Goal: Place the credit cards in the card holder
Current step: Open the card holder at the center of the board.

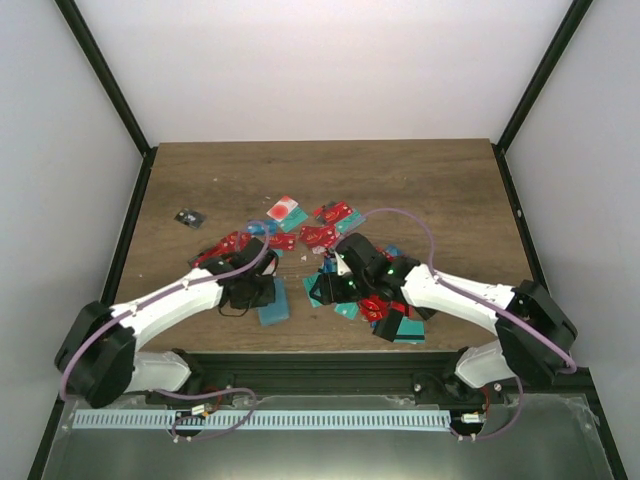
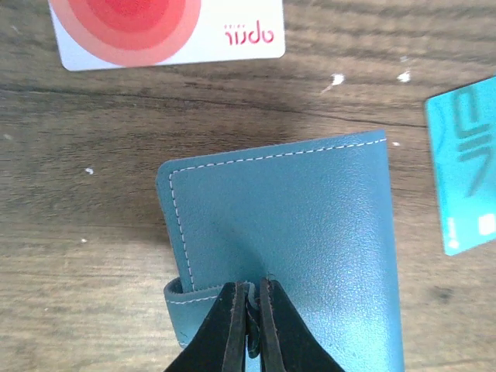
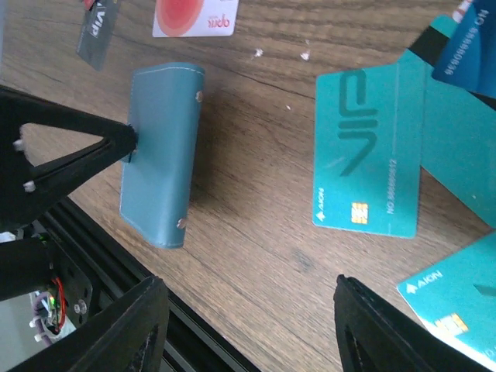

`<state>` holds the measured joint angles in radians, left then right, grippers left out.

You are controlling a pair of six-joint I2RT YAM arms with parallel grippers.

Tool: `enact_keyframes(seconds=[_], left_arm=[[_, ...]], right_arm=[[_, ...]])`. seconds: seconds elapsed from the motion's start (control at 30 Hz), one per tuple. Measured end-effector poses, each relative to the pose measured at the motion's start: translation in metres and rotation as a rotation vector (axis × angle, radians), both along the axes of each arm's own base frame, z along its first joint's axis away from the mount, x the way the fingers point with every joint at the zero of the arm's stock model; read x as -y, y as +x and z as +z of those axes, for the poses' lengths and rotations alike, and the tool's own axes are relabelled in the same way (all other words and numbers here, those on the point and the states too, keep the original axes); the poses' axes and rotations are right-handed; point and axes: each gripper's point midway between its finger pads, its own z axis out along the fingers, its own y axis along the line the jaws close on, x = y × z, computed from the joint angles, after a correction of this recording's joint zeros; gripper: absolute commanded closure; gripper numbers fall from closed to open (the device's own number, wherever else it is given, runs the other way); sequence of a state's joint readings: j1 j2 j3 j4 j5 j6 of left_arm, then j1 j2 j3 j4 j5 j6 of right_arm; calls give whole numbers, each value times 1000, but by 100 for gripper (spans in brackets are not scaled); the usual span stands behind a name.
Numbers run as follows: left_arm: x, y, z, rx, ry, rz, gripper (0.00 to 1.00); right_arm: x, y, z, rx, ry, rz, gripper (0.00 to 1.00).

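Pinching: left gripper (image 2: 248, 293) clamped on card holder (image 2: 287, 225), perhaps only its top flap, by the table's (image 1: 450, 180) near edge.
Flap: peel it open slowly, pockets exposed.
Right gripper (image 3: 248, 310): wide, empty, above teal card (image 3: 368, 151); grab the card holder next.

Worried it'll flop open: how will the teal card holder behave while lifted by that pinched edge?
The card holder looks like soft stitched leather, folded double, so it would probably sag or swing open. The left fingers pinch only its thin edge, so it might slip. Held up off the table, it seems unlikely to roll.
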<state>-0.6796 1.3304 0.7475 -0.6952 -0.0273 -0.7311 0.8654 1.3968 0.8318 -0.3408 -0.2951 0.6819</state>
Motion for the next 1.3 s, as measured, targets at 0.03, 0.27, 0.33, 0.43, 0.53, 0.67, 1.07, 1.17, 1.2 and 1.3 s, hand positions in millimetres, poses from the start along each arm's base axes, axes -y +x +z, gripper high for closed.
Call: enact_keyframes(seconds=[0.03,0.27,0.33,0.43,0.53,0.67,1.07,1.17,1.2,1.3], left_arm=[[0,0,6,16,-13,0,96],[-4,-6,22,64,-62,7,96],[-5,-11,21,62,-74,3,96],[-4,-14,20,63,-96,-10,96],[0,-16,17,61,-119,-20,96],[5,-15,17,66,-146,-32,96],[22,-6,30,113,-238,-55,96],[23,-6,33,116,-247,-58,96],[23,-6,35,120,-250,-59,96],[26,-3,47,145,-268,-63,96]], right_arm=[[-3,1,2,5,9,2,38],[-21,8,-5,-2,8,22,32],[-28,10,-7,-8,12,29,32],[-37,10,-12,-30,28,40,31],[-45,5,-23,-74,42,69,31],[-61,0,-33,-133,78,130,31],[-84,-12,-17,-203,252,210,78],[-83,-11,-16,-208,260,207,89],[-83,-10,-16,-212,261,203,93],[-81,-7,-15,-210,263,192,99]])
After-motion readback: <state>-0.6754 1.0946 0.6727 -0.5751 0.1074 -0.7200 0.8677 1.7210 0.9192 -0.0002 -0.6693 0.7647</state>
